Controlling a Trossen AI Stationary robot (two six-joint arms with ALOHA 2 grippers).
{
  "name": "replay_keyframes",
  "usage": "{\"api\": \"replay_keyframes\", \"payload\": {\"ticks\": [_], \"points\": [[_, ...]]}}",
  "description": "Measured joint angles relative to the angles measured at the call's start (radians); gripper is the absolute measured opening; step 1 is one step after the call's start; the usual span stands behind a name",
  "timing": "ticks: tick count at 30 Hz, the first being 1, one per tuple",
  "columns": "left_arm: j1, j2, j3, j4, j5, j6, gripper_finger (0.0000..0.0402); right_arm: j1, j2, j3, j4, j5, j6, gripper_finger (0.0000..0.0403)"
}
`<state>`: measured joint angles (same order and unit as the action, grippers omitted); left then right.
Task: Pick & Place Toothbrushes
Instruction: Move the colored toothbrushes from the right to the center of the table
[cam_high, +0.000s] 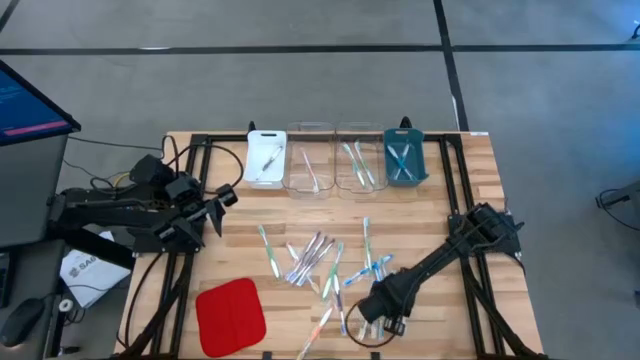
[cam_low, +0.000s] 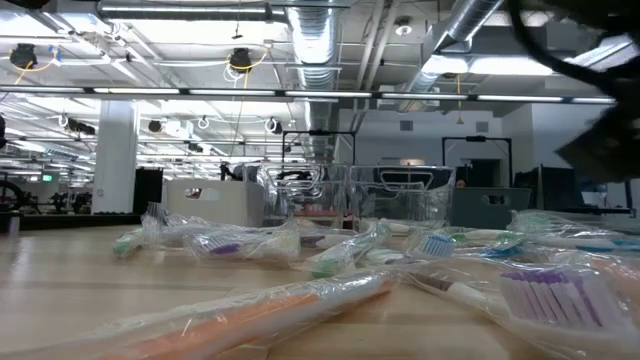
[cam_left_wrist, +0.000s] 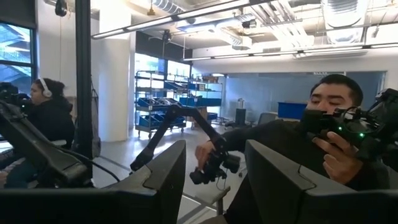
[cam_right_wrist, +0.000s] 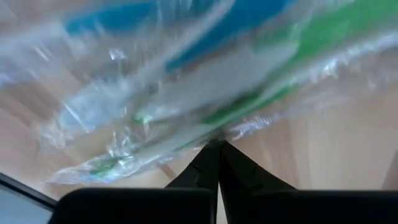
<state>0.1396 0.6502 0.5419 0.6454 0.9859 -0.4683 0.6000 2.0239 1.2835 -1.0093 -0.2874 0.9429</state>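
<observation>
Toothbrushes (cam_high: 320, 262), each sealed in clear crinkly wrap, lie scattered over the middle of a wooden table (cam_high: 480, 180). The right gripper (cam_high: 372, 328) is down among those nearest the table's front edge, its fingers pinched fully together, with the tips meeting at the edge of the wrap of a green-accented brush (cam_right_wrist: 205, 118). A blue-accented one (cam_right_wrist: 186, 25) lies just beyond. Whether the tips have caught the film or only touch it cannot be told. The low pinch probably aims to take the thin film rather than the slippery handle.

Well beyond this gripper, along the far edge, stand four small trays: a white one (cam_high: 265, 158), two clear ones (cam_high: 309, 160) and a teal one (cam_high: 404, 157), each already holding just a brush or two, seemingly sorted by colour. A red square pad (cam_high: 231, 315) lies off to the side, near the front edge.

Neighbouring brushes crowd the gripper, some overlapping, so a lift could drag another along.

The left gripper (cam_high: 216, 213) waits raised at the table's left side, fingers (cam_left_wrist: 155, 180) parted, holding nothing. A person shows in the room beyond it.
</observation>
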Motion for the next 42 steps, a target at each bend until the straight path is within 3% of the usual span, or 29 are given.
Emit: {"api": "replay_keyframes", "payload": {"ticks": [26, 33, 42], "points": [[0.0, 0.0, 0.0, 0.007, 0.001, 0.0, 0.0159, -0.257, 0.003, 0.028, 0.307, 0.122, -0.267, 0.0], [0.0, 0.0, 0.0, 0.007, 0.005, 0.0, 0.0159, -0.324, 0.008, 0.047, 0.398, 0.217, -0.298, 0.0], [0.0, 0.0, 0.0, 0.007, 0.004, -0.001, 0.0159, -0.367, 0.013, 0.049, 0.431, 0.23, -0.291, 0.0]]}}
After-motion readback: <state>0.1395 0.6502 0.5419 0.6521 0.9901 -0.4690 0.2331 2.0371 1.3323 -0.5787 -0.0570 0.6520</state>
